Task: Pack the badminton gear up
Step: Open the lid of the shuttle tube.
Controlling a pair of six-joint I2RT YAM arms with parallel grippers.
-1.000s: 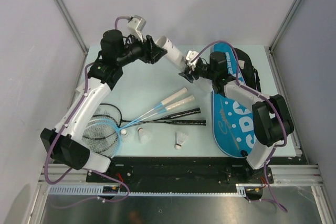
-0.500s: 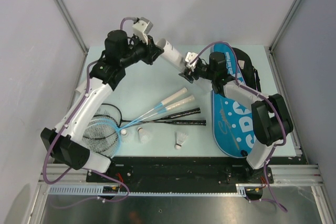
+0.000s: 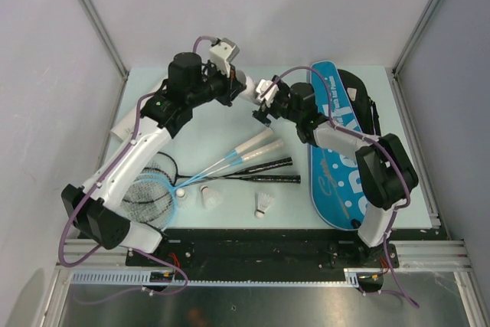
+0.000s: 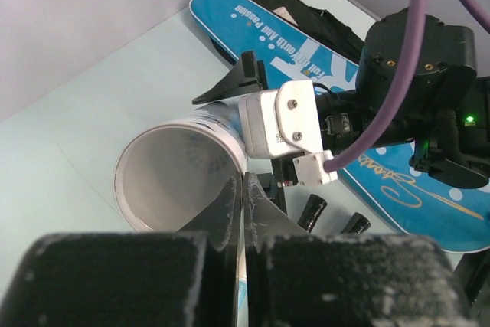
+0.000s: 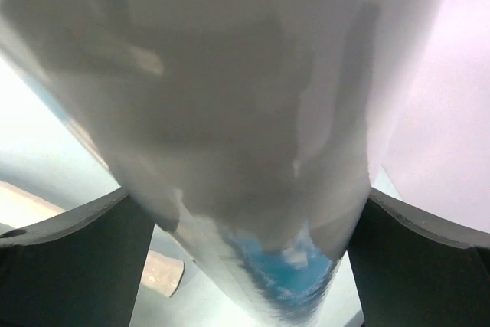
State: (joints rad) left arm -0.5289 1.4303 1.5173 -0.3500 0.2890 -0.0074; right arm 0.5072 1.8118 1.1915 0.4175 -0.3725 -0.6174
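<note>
A long white tube hangs above the back of the table between my two grippers. The left gripper is shut on the rim of its open end, one finger inside the wall and one outside. My right gripper stands open with the tube running between its spread fingers. The rackets lie crossed on the table in front, handles toward the blue bag on the right. Three shuttlecocks sit near the front edge.
The rackets' heads lie under the left arm at the front left. The bag stretches along the right side, beneath the right arm. Black racket handles show below the tube. Walls close in the table's back and sides.
The left gripper has closed on the tube's rim and moved right. The right gripper has opened wider and shifted left along the tube.
</note>
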